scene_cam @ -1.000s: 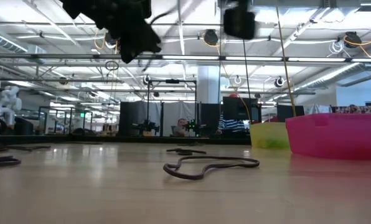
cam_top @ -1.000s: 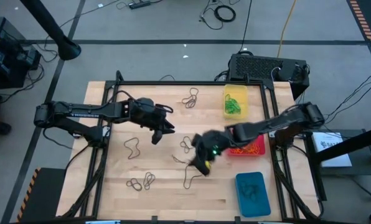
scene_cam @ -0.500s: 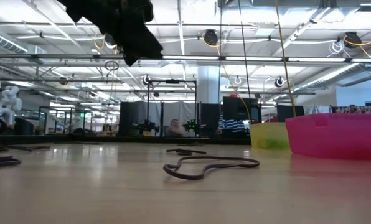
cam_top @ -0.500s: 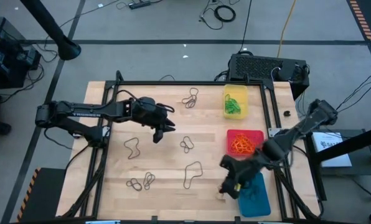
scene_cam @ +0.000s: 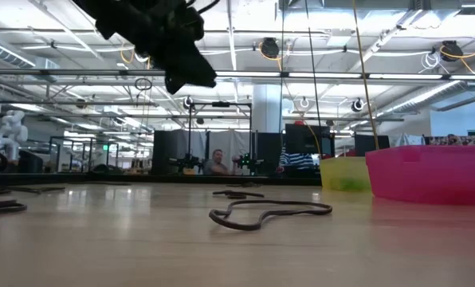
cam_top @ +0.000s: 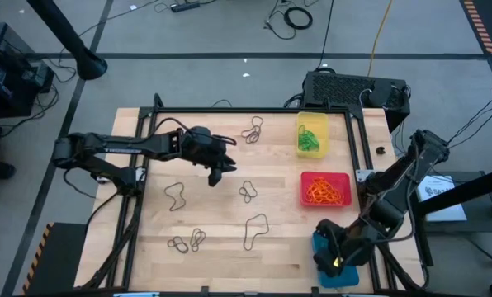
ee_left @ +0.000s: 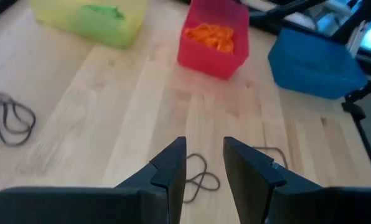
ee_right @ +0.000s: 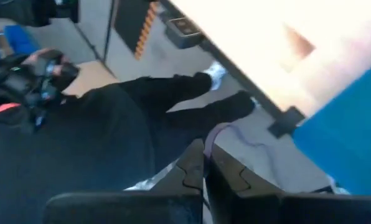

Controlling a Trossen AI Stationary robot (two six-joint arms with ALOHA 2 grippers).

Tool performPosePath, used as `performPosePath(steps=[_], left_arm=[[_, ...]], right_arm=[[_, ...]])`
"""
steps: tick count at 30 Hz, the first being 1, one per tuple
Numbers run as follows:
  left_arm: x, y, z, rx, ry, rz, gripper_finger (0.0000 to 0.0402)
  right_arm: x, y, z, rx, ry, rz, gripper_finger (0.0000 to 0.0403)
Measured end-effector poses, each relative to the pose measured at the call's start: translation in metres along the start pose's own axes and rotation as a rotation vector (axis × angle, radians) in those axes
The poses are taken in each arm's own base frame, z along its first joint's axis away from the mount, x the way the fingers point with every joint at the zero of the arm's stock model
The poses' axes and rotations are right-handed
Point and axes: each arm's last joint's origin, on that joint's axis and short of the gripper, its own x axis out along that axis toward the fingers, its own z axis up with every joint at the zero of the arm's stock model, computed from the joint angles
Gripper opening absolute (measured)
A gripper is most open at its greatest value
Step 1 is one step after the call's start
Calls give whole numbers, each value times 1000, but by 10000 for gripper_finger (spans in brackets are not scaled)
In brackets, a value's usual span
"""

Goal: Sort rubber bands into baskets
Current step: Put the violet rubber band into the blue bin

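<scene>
Right end effector: over the blue basket at the desk's near right corner; its fingers are pressed together on a thin purplish band that loops out from between the tips.
Blue basket: nearest of the three, mostly covered by the right end effector in the high view; its contents cannot be told.
Near bands: a dark pair lies at the near left of the desk; a single dark loop lies near the middle, well left of the blue basket.
Red basket: behind the blue one, holding orange bands.
Middle bands: a small dark band lies just ahead of and below the left end effector; another loop lies to the left.
Left end effector: raised above the desk's middle, fingers parted by a narrow gap, nothing between them.
Yellow basket: at the far right, holding green bands.
Far band: dark, near the far edge, left of the yellow basket.
</scene>
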Motion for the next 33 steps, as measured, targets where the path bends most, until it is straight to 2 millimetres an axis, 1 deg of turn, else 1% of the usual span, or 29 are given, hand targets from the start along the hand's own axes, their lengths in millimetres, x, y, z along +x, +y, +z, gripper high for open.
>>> performPosePath(steps=[5,10,13,20,23,26,30,33], left_arm=[[0,0,-1,-3,11,2,113],[1,0,-1,-4,13,2,113],[1,0,-2,-5,15,2,113],[1,0,-2,-6,17,2,113],[1,0,-2,-9,17,2,113],[1,0,-2,-11,17,2,113],[1,0,-2,-41,18,2,113],[1,0,-2,-44,18,2,113]], right_arm=[[0,-11,2,-4,-29,-109,0],[0,-27,6,-22,-65,-290,0],[-3,-34,8,-23,-83,-371,0],[-5,-41,5,-38,-55,-444,0],[-9,-48,1,21,-14,-526,0],[-11,-53,-3,60,-8,-577,0],[-11,-54,-7,71,-2,-579,0],[-10,-54,-7,79,-29,-576,0]])
